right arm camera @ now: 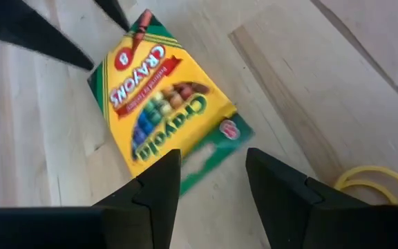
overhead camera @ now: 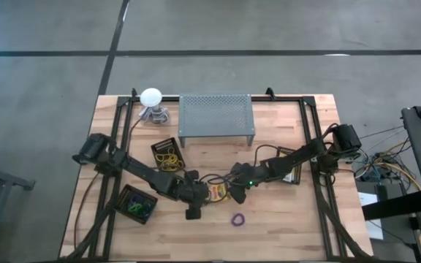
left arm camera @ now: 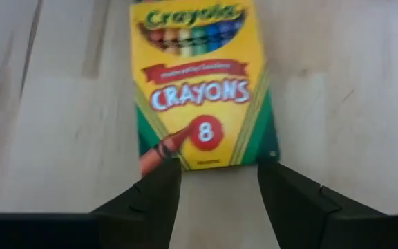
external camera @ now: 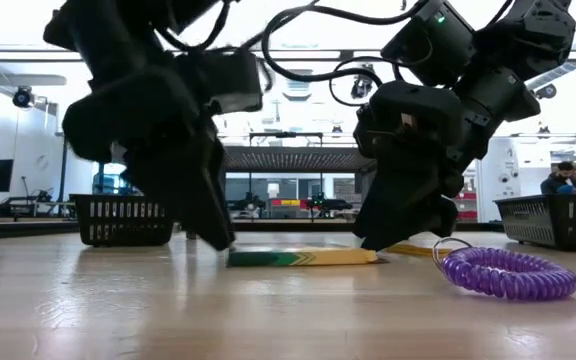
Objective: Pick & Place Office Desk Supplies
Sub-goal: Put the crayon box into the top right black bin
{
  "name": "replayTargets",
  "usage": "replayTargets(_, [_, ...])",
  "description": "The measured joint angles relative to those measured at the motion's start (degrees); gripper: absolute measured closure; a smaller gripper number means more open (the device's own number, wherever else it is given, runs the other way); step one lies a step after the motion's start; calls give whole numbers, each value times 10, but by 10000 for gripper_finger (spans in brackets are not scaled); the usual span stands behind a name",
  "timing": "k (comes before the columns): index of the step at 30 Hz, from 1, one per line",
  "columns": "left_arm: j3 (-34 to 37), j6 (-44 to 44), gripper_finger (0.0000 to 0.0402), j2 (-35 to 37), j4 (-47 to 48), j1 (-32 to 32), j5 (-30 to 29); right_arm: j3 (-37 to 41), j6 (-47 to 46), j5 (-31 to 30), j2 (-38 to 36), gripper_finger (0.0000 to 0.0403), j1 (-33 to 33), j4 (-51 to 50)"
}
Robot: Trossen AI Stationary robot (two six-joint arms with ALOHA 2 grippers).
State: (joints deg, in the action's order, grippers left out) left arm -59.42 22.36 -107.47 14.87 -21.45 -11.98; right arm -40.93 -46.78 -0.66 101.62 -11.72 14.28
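A yellow-and-green crayon box (overhead camera: pixel 218 192) lies flat on the wooden table, face up, between my two grippers. My left gripper (left arm camera: pixel 218 173) stands open at the box's bottom end (left arm camera: pixel 199 160), on the table's left side of it. My right gripper (right arm camera: pixel 206 162) stands open at the box's top end (right arm camera: pixel 206 149), on the right side. In the low view the fingertips of both come down to the table at either end of the box (external camera: pixel 303 258). A purple coil loop (overhead camera: pixel 237 219) lies on the table nearer the front edge. My left gripper has one fingertip (left arm camera: pixel 163 173) over the box's lower corner; whether it touches the box I cannot tell. My right gripper has one fingertip (right arm camera: pixel 163 162) over the box's top end; whether it touches I cannot tell. The box rests flat on the table.
A black tray (overhead camera: pixel 137 204) with green and purple loops sits front left, and another black tray (overhead camera: pixel 168 153) holds yellow rubber bands. A grey perforated stand (overhead camera: pixel 216 117) and a white ball-topped object (overhead camera: pixel 150 96) are at the back. A yellow rubber band (right arm camera: pixel 368 181) lies near the right gripper.
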Motion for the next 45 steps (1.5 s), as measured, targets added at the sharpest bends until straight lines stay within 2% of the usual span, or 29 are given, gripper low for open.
replayTargets(11, [6, -23, 202, -18, -44, 0, -35, 2, -24, 5, 8, 236, 0, 28])
replayTargets(21, [7, -24, 202, -21, -46, 1, -35, 2, -38, 28, 10, 237, 1, 46])
replayTargets(30, [10, -24, 202, -22, -52, 2, -29, -1, -20, 52, -2, 239, 1, -15])
replayTargets(38, [14, -18, 202, -22, -55, 2, -28, 2, -11, 63, -59, 239, -5, -87])
replayTargets(45, [15, -18, 202, -22, -64, 3, -28, 2, -58, 81, -41, 243, -23, -46])
